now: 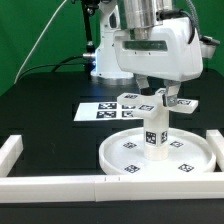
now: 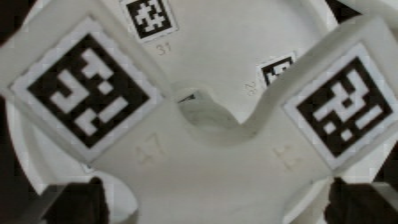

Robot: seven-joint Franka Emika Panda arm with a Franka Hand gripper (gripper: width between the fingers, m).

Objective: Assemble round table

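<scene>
The round rimmed disc (image 1: 118, 152) lies flat on the black table near the front. The short thick leg (image 1: 155, 137) stands upright at its centre. The cross-shaped foot (image 1: 133, 101) sits on top of the leg, its tagged arms spreading out. My gripper (image 1: 157, 99) comes down from above and is open at the foot. In the wrist view the foot (image 2: 196, 110) fills the picture, with large tags on two arms. My gripper (image 2: 214, 207) has a dark fingertip (image 2: 80, 205) at each side of the white plastic. The leg is hidden under the foot there.
The marker board (image 1: 100, 111) lies flat behind the disc toward the exterior view's left. White border bars run along the front (image 1: 60, 184), the left (image 1: 10, 153) and the right (image 1: 214, 143). A green curtain hangs at the back.
</scene>
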